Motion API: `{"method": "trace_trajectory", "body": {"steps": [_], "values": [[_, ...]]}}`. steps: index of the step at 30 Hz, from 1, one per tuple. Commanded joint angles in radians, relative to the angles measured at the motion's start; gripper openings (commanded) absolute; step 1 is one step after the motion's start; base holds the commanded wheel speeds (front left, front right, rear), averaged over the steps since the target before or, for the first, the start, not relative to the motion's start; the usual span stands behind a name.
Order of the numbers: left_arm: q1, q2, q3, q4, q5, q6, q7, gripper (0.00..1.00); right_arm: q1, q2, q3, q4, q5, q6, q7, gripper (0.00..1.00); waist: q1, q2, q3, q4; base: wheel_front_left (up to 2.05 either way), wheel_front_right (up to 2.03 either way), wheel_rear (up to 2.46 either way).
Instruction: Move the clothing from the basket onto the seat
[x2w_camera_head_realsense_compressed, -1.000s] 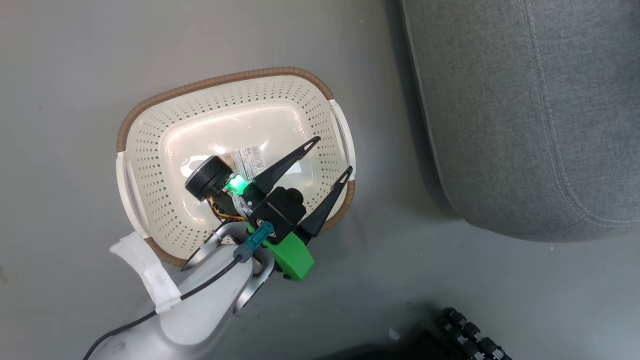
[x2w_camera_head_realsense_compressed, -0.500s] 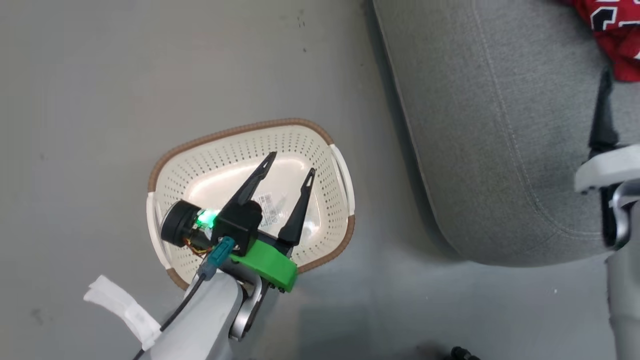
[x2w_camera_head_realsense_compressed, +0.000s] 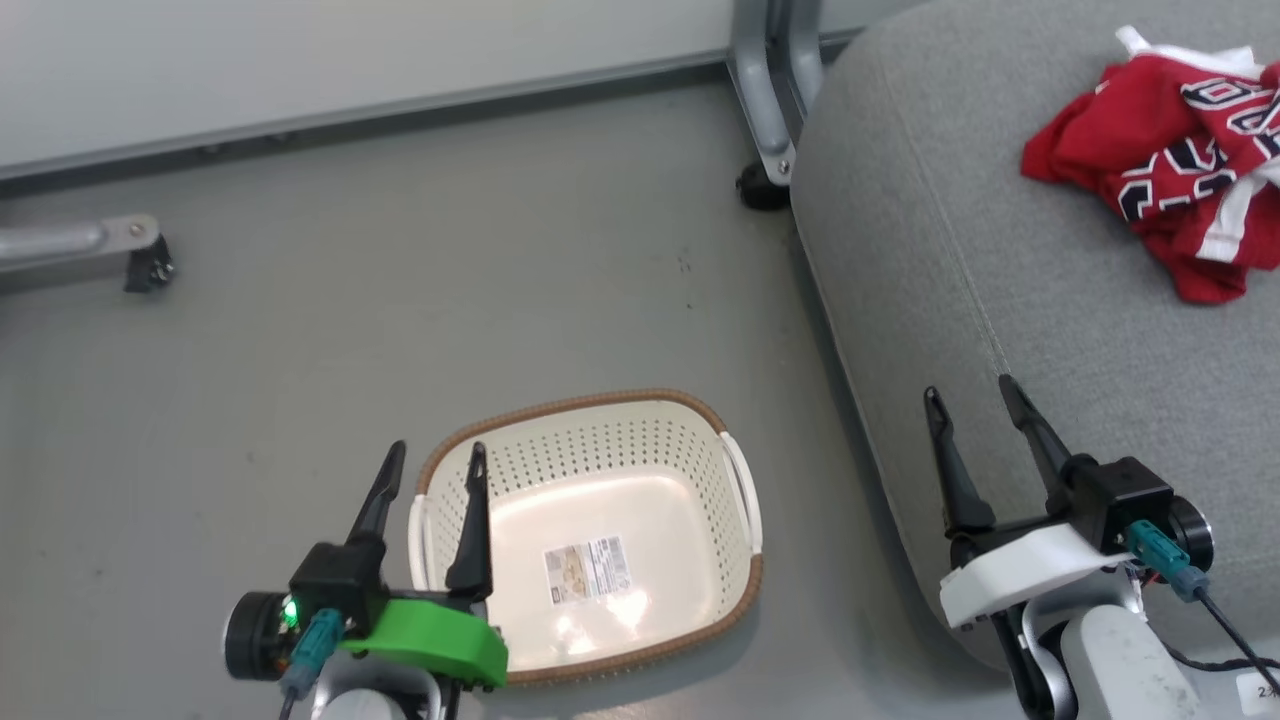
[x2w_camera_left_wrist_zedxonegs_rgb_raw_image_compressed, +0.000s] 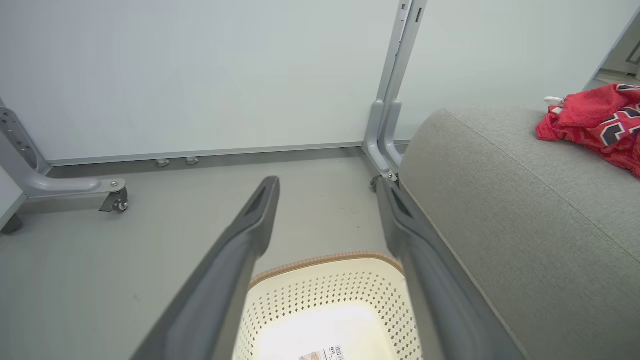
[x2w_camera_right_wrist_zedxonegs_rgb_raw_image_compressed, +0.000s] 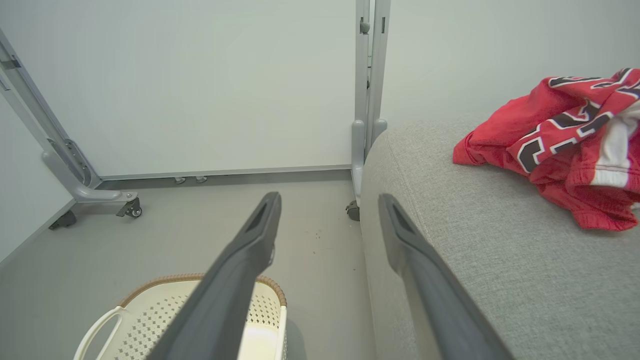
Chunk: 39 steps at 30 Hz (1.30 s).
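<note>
The red jersey (x2w_camera_head_realsense_compressed: 1170, 190) lies crumpled on the grey seat (x2w_camera_head_realsense_compressed: 1000, 300) at the upper right; it also shows as red fabric (x2w_camera_left_wrist_zedxonegs_rgb_raw_image_compressed: 600, 122) and a red heap (x2w_camera_right_wrist_zedxonegs_rgb_raw_image_compressed: 565, 145) in the wrist views. The cream basket (x2w_camera_head_realsense_compressed: 590, 470) stands on the floor left of the seat, holding just a small label (x2w_camera_head_realsense_compressed: 588, 568) on its floor. My left gripper (x2w_camera_head_realsense_compressed: 435, 458) is open at the basket's left rim, nothing between its fingers. My right gripper (x2w_camera_head_realsense_compressed: 970, 392) is open over the seat's near-left edge, well short of the jersey.
A white wall panel runs along the back. A grey metal frame leg with a caster (x2w_camera_head_realsense_compressed: 765, 185) stands by the seat's far corner. Another wheeled leg (x2w_camera_head_realsense_compressed: 140, 255) sits at the far left. Grey floor (x2w_camera_head_realsense_compressed: 300, 350) spreads around the basket.
The head camera has tilted up, bringing the wall, the frame legs and more of the seat with the jersey into view. My left gripper has drawn back from over the basket to its left rim.
</note>
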Motion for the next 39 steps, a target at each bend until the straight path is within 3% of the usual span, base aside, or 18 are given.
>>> {"method": "trace_trajectory", "body": {"steps": [1,6,10,17,39], "values": [[0.044,-0.005,0.027,-0.018,0.014,-0.003,0.0,1.0,0.034,0.003,0.009,-0.017,0.005,-0.001,-0.003,1.0,0.0001,0.0,-0.172,0.136,0.0,0.0,0.0],[0.141,-0.014,0.129,-0.115,0.076,-0.037,0.0,1.0,0.092,0.02,0.015,-0.074,-0.015,-0.001,-0.003,1.0,0.0001,0.0,-0.217,0.18,0.0,0.0,0.0],[0.196,-0.024,0.156,-0.148,0.113,-0.085,0.0,1.0,0.131,0.03,-0.002,-0.101,-0.025,-0.001,-0.003,1.0,0.0001,0.0,-0.238,0.191,0.0,0.0,0.0],[0.252,-0.034,0.17,-0.126,0.168,-0.13,0.0,1.0,0.217,0.044,-0.028,-0.104,-0.043,-0.001,-0.003,1.0,0.0001,0.0,-0.259,0.18,0.0,0.0,0.0],[0.261,-0.048,0.202,-0.092,0.186,-0.155,0.0,1.0,0.23,0.049,-0.009,-0.087,-0.021,-0.001,-0.003,1.0,0.0001,0.0,-0.268,0.138,0.0,0.0,0.0]]}}
